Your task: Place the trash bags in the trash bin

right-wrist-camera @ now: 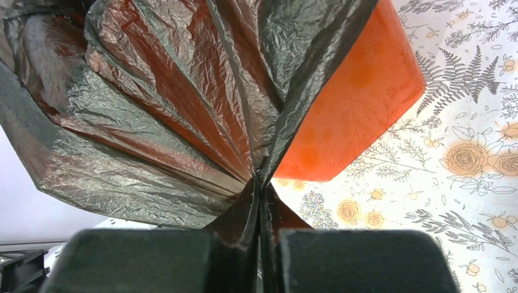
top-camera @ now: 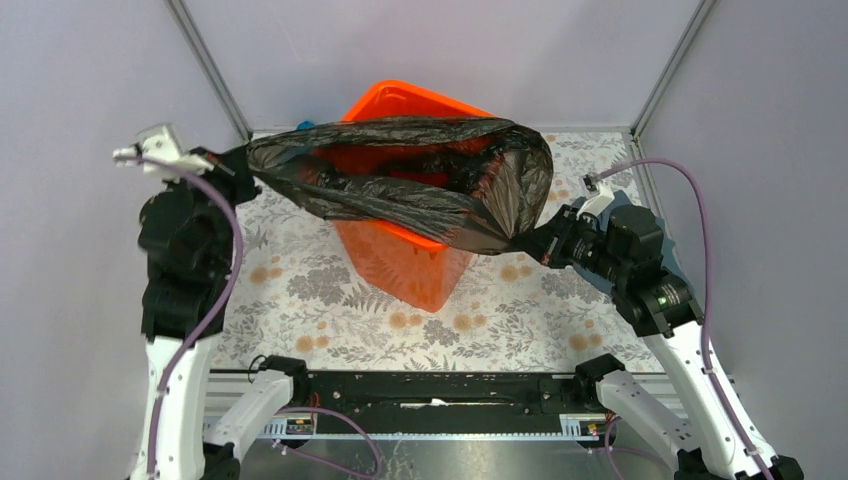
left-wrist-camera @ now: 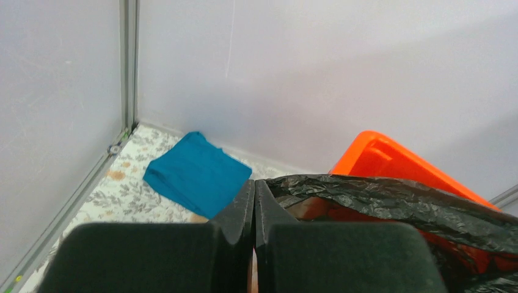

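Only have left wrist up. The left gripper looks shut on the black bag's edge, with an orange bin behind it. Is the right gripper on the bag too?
Observer: Yes. The right gripper is shut on a bunched pleat of the trash bag, at the bag's right end.
Operator: Where's the bag relative to the bin?
Observer: It's stretched between the left gripper and the right one. Its mouth is spread open across the top of the trash bin, and its near edge hangs over the near rim.
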### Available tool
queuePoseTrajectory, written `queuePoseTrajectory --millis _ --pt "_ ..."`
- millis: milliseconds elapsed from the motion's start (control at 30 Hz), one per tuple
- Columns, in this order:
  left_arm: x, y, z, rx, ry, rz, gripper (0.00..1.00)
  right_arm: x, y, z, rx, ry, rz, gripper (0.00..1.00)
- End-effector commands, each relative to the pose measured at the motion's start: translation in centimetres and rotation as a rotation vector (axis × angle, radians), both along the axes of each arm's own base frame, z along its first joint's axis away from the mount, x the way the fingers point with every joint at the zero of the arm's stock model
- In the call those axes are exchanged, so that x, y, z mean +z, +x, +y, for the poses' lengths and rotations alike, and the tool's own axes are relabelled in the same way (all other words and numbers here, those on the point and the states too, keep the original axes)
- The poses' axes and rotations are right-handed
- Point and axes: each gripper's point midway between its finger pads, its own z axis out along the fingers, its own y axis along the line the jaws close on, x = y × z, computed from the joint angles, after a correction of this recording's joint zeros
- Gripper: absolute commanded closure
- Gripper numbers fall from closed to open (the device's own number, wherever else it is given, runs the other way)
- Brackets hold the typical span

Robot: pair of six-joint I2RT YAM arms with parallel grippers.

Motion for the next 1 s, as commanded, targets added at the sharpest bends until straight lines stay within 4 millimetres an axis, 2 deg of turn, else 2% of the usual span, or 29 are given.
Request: queuePoseTrajectory --millis 0,67,100,133,167,233,267,300,333,433,500,567,700,800,967 --pt "3.8 -4.2 0.4 -0.013 -0.018 -0.234 1.00 0.1 -0.7 0.1 0.036 -0.007 -0.030 0.98" --pt "3.6 -5.2 0.5 -0.015 -0.031 -0.248 0.99 0.0 -1.0 0.4 0.052 0.014 -0.024 0.95" --pt "3.5 -5.5 0.6 -0.012 -0.045 -0.241 0.95 0.2 -1.1 0.6 0.060 0.031 -0.025 0.91" --pt "3.0 -5.5 0.8 -0.003 -0.073 -0.210 0.87 0.5 -1.2 0.8 0.068 0.053 -0.024 0.82" --pt "2.5 -5.5 0.8 0.000 -0.106 -0.164 0.76 0.8 -1.3 1.1 0.077 0.081 -0.019 0.73" --pt "0.8 -5.1 -0.2 -0.035 -0.176 -0.053 0.44 2.1 -1.6 2.0 0.106 0.167 0.001 0.63" --pt "0.0 -4.8 -1.0 -0.072 -0.186 -0.003 0.33 2.8 -1.8 2.5 0.124 0.209 0.006 0.57" --pt "-0.9 -4.6 -1.8 -0.107 -0.202 0.050 0.29 3.4 -1.9 2.8 0.133 0.246 0.017 0.48" --pt "-2.0 -4.6 -2.7 -0.148 -0.212 0.109 0.27 3.8 -2.0 2.9 0.137 0.271 0.018 0.42" --pt "-3.4 -5.1 -4.1 -0.212 -0.235 0.197 0.22 4.8 -2.4 3.0 0.132 0.324 0.038 0.20" --pt "-3.6 -5.8 -4.3 -0.229 -0.243 0.222 0.22 4.9 -2.7 2.9 0.116 0.354 0.062 0.08" --pt "-3.8 -6.9 -4.1 -0.221 -0.253 0.237 0.22 4.7 -2.9 2.8 0.094 0.403 0.102 0.01" --pt "-4.3 -8.5 -3.5 -0.173 -0.317 0.280 0.21 3.6 -3.0 2.9 0.059 0.496 0.221 0.00" --pt "-5.4 -9.1 -3.9 -0.167 -0.403 0.349 0.21 2.8 -3.3 3.0 0.035 0.546 0.318 0.00" --pt "-7.7 -9.7 -4.7 -0.146 -0.531 0.459 0.23 3.2 -3.6 2.6 -0.003 0.600 0.363 0.00"
